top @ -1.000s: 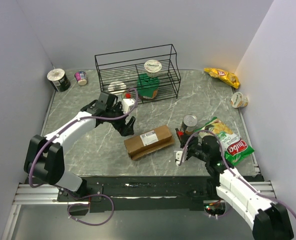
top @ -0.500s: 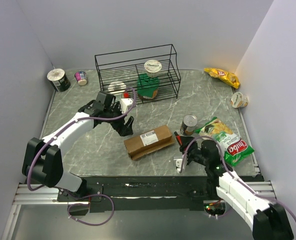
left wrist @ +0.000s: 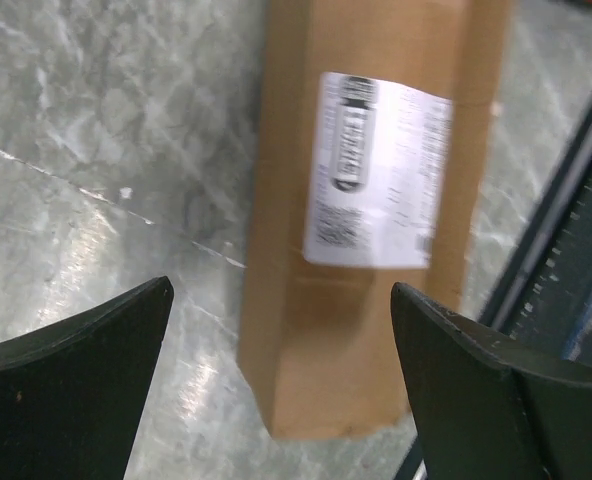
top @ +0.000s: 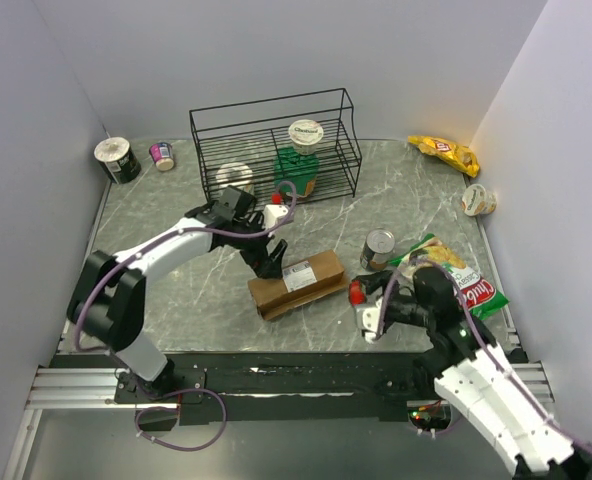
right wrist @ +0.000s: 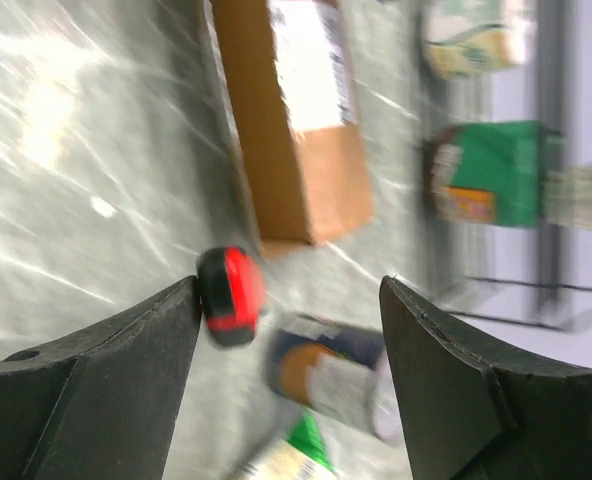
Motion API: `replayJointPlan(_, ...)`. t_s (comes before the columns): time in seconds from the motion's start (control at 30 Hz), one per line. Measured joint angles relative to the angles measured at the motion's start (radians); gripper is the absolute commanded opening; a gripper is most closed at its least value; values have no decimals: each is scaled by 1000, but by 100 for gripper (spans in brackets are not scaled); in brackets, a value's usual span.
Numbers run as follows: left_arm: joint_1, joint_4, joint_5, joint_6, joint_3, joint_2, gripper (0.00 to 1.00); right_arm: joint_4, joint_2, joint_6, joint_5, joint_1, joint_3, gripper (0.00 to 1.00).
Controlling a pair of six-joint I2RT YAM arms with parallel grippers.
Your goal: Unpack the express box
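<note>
The express box (top: 298, 283), a long brown carton with a white label (top: 297, 275) on top, lies on the marble table (top: 176, 300) at centre front. My left gripper (top: 269, 262) is open just above the box's left part; in the left wrist view the box (left wrist: 366, 220) lies between and beyond the black fingers (left wrist: 71, 385). My right gripper (top: 361, 300) is open, low beside the box's right end. In the right wrist view the box (right wrist: 291, 120) lies ahead, with a small red and black object (right wrist: 229, 297) against the left finger (right wrist: 86, 395).
A black wire rack (top: 274, 150) at the back holds a green jar (top: 299, 172). A tin can (top: 378, 247) and a green chip bag (top: 456, 285) lie by my right arm. Cups (top: 117, 159) stand back left; a yellow bag (top: 442, 151) and a tub (top: 478, 200) lie back right.
My left gripper has moved right and forward, from left of the box to over its left part. My right gripper has risen a little and opened wide; a red object still shows at its fingers.
</note>
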State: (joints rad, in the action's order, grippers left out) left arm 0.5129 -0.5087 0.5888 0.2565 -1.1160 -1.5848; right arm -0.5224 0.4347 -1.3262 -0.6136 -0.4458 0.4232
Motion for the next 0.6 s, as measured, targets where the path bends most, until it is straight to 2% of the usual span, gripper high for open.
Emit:
replayJointPlan(0.23, 5, 13, -74, -36, -24, -78, 96, -49, 274, 137, -15, -93, 131, 76)
replayJointPlan(0.4, 5, 15, -74, -38, -25, -77, 96, -112, 293, 177, -16, -115, 168, 70)
replayJointPlan(0.6, 5, 16, -48, -42, -25, -77, 97, -36, 325, 261, 23, -194, 171, 66)
